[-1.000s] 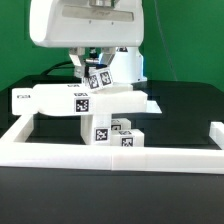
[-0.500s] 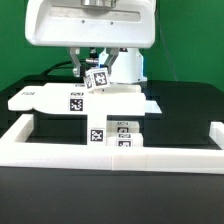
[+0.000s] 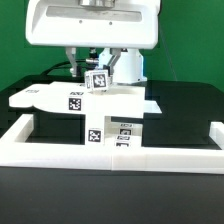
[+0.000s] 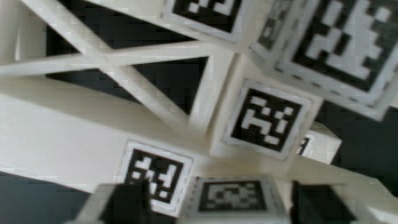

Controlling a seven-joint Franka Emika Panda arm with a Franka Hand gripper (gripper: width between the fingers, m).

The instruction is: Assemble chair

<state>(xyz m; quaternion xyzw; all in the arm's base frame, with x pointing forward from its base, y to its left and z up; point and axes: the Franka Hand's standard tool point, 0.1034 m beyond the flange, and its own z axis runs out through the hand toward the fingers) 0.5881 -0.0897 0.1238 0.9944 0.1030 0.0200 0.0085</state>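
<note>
The chair is a cluster of white tagged parts. Its flat seat plate [image 3: 60, 97] lies level, and square legs [image 3: 124, 135] stand under it behind the front wall. A small tagged block [image 3: 97, 80] sticks up from the plate's top. My gripper [image 3: 92, 68] hangs straight over this block, below the big white arm. In the wrist view the dark fingers [image 4: 139, 202] flank a tagged white block [image 4: 231, 196], and my gripper [image 4: 228, 208] looks open, with thin gaps beside the block. Crossed white bars [image 4: 125, 70] and several tags fill the rest of that view.
A long low white border wall [image 3: 110, 156] runs along the front, with side arms going back on the exterior view's left [image 3: 20, 128] and right [image 3: 213, 133]. The tabletop is black and a green backdrop stands behind.
A second ago the seat plate was already level and in about the same place. The arm has hardly moved in the last half second.
</note>
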